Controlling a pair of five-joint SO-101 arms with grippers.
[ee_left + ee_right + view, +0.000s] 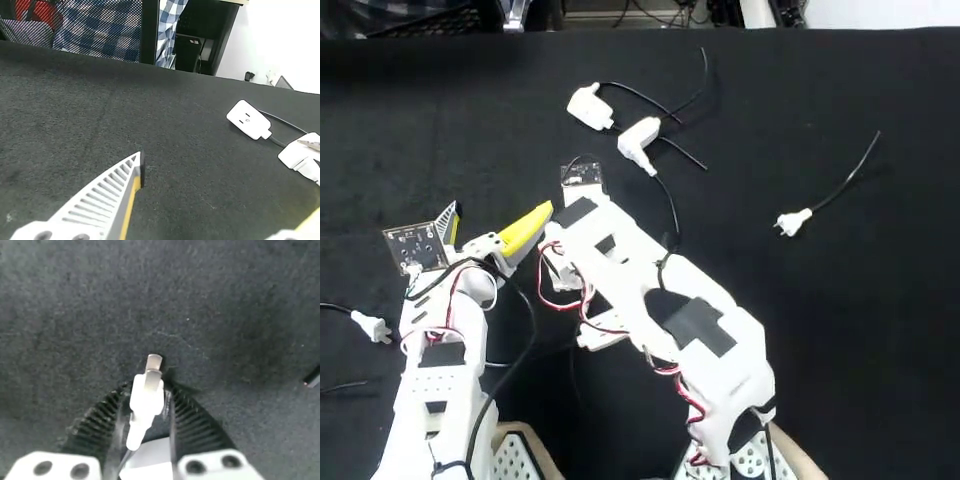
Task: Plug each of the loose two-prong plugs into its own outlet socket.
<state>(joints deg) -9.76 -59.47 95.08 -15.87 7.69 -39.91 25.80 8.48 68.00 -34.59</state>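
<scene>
Upper center of the high view: outlet socket (640, 140), just ahead of the right arm. Right gripper (147, 390) pinches a 2-prong plug (146, 400), so probably the grasp step. Next: align prongs with slots. Left gripper (498, 215) is spread and holds nothing.

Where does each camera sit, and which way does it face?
High view: fixed above, looking down on the table; both arms show.
Left wrist view: on the left arm, looking across the table at an outlet socket; open left gripper shows.
Right wrist view: on the right arm, looking down at the table; right gripper clamps a plug.
High and left wrist views share that outlet socket.
</scene>
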